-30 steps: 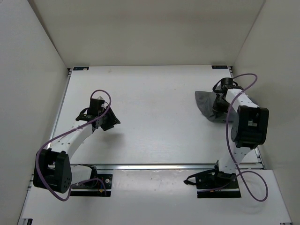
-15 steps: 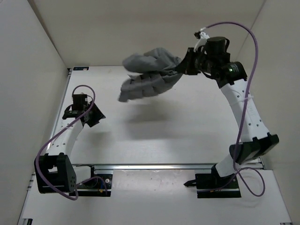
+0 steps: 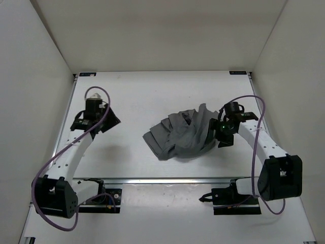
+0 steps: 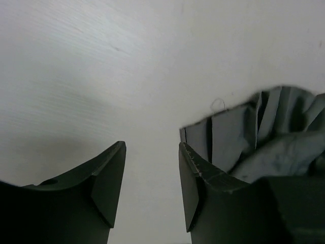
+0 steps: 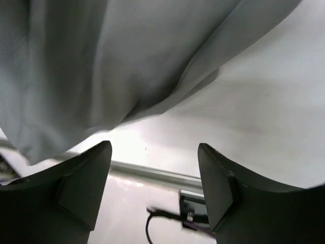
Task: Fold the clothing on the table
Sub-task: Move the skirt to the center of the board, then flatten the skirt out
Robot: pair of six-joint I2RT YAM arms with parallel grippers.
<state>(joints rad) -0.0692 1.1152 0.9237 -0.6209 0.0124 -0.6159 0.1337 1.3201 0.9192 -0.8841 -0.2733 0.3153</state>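
Left jaws, right jaws both gaping, empty; clothing (image 3: pixel 177 138) lying crumpled on counter (image 3: pixel 152 96), right jaws at its edge.

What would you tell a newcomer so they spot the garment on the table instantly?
Start at the white table boxed in by white walls. Right of its centre, toward the near rail, a crumpled heap lies beside the right gripper. That is the clothing: plain grey, bunched in ridged folds, the only soft, grey thing on the white surface.
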